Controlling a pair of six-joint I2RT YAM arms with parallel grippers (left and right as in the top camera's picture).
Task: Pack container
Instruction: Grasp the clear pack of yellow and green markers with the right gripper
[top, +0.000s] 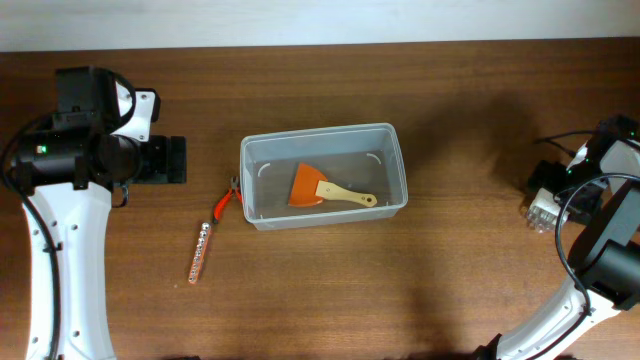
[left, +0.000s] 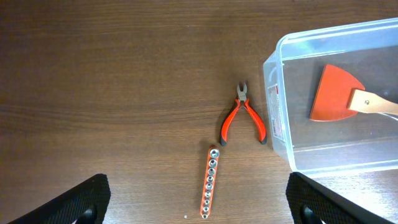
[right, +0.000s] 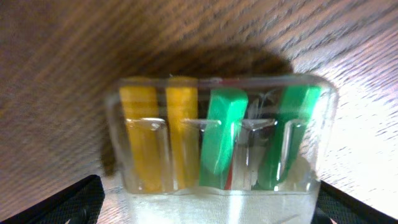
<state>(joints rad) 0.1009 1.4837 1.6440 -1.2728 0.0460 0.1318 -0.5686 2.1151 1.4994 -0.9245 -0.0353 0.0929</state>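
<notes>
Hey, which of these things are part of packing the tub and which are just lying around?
Job: container, scraper already inside.
Lying about, probably still to pack: pliers, socket strip, small clear box.

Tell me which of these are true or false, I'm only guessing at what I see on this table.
1. The orange scraper lies inside the container. True.
2. The pliers are in the container too. False: they lie on the table next to it.
3. The left gripper grips the socket rail. False: it hangs open above the rail, holding nothing.
4. The small clear box holds yellow and green pieces. True.
</notes>
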